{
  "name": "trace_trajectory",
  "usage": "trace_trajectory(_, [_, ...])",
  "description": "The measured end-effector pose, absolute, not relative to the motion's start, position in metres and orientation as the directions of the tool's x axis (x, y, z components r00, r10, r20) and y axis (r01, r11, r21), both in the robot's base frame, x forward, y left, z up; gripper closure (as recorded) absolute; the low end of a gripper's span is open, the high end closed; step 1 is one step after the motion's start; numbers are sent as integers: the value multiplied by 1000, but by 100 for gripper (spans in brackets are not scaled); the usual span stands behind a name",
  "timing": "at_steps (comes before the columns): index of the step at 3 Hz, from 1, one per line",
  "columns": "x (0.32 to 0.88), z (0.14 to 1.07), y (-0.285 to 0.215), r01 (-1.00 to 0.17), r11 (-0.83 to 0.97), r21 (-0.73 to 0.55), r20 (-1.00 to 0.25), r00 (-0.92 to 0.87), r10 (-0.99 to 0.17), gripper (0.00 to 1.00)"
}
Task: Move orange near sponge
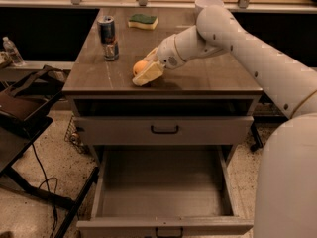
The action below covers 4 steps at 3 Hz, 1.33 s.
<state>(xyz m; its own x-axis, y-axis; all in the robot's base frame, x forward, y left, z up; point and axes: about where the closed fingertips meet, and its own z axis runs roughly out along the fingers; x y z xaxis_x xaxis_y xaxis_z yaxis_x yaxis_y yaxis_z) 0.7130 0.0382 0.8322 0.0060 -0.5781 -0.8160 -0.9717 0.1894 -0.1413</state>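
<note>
The orange sits between the pale yellow pads of my gripper, low over the front left part of the wooden table top. The gripper is shut on the orange. The sponge, dark green on top with a yellow body, lies at the far middle of the table, well behind the gripper. My white arm reaches in from the right.
A drink can stands at the left of the table, to the left of the gripper and the sponge. A white bowl sits at the back right, partly behind the arm. The bottom drawer stands pulled open below. A water bottle stands at far left.
</note>
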Motion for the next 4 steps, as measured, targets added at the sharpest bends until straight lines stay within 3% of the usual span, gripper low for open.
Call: trace_trajectory(4, [713,833,38,-972,189,-141,-816,6,-578,100])
